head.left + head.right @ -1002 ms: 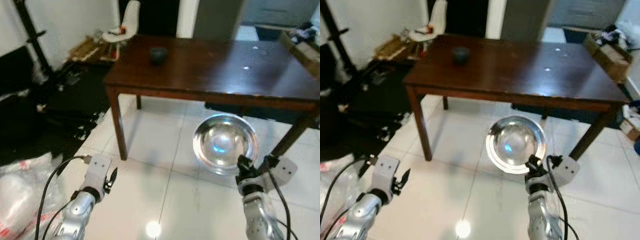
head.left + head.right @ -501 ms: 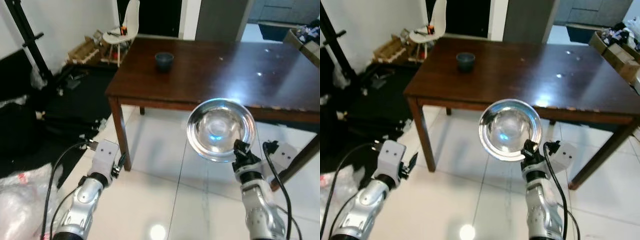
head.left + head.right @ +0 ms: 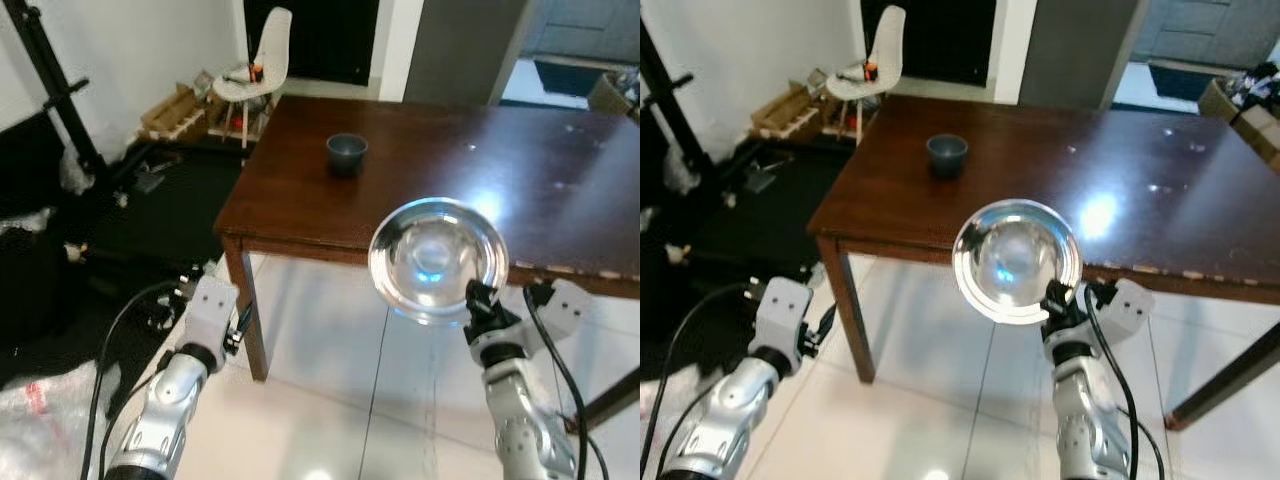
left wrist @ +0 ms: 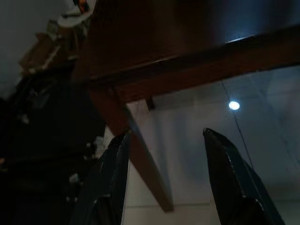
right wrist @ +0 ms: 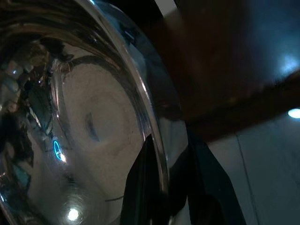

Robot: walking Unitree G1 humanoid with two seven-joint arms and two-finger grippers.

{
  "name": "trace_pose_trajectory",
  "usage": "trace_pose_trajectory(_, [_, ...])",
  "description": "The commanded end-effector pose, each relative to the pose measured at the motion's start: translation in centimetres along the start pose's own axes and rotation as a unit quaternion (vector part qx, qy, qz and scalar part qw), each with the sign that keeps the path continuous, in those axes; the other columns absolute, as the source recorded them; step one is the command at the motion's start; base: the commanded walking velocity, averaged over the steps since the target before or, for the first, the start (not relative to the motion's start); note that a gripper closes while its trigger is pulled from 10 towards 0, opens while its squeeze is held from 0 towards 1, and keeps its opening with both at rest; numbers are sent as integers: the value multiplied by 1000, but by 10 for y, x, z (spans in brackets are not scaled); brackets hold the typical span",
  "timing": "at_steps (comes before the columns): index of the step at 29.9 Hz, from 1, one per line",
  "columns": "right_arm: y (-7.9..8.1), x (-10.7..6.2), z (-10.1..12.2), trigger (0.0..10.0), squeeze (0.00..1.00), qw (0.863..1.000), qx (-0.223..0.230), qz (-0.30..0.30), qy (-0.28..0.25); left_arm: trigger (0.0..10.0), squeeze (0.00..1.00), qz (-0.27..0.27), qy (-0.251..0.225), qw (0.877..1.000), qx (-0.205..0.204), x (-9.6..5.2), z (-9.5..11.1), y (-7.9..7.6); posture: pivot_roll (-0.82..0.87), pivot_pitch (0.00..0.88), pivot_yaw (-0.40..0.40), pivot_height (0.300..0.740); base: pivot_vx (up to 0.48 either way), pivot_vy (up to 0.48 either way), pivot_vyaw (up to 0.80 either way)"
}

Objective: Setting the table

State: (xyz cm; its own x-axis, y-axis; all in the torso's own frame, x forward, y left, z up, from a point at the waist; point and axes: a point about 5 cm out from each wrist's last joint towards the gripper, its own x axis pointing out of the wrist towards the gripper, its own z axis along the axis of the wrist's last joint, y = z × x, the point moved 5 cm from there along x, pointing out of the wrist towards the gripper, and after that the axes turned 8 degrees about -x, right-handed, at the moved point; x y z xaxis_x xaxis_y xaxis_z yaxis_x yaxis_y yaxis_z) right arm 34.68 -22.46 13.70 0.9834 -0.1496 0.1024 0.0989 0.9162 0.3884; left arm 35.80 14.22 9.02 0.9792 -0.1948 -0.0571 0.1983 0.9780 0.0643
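The left gripper (image 4: pixel 164 187) hangs low with its jaws apart and empty. The table (image 3: pixel 300 205) (a dark cup (image 3: pixel 347 154) on it) has drawn nearer since a second ago — the right gripper (image 3: pixel 1058 297) pinches the steel bowl (image 3: pixel 1015 260) by its rim, held at the near edge.

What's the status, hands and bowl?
Right hand shut on steel bowl rim, short of table edge. Left hand open, empty, low by table leg. Dark cup on table.
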Motion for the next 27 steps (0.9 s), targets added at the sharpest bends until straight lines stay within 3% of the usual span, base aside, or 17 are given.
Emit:
trace_pose_trajectory(1, [11,2,20,10000,0,999,12,21,-36,10000,0,-4,3,1000,9,0,1,-1,-53,0,79,740,480,0,0])
trace_pose_trajectory(7, [16,5,35,10000,0,998,8,30,-57,10000,0,-8,-7,1000,6,2,8,-3,-57,0,82,740,480,0,0])
trace_pose_trajectory(9, [15,8,45,10000,0,997,-2,28,-69,10000,0,-20,-34,999,5,7,27,-10,-59,0,82,740,480,0,-675])
trace_pose_trajectory(23, [14,8,40,10000,0,998,-18,22,-56,10000,0,-54,-104,993,-1,12,77,-29,-55,0,84,740,480,0,-48])
trace_pose_trajectory(27, [13,8,40,10000,0,998,-19,22,-55,10000,0,-59,-109,992,0,12,81,-32,-56,0,85,740,480,0,0])
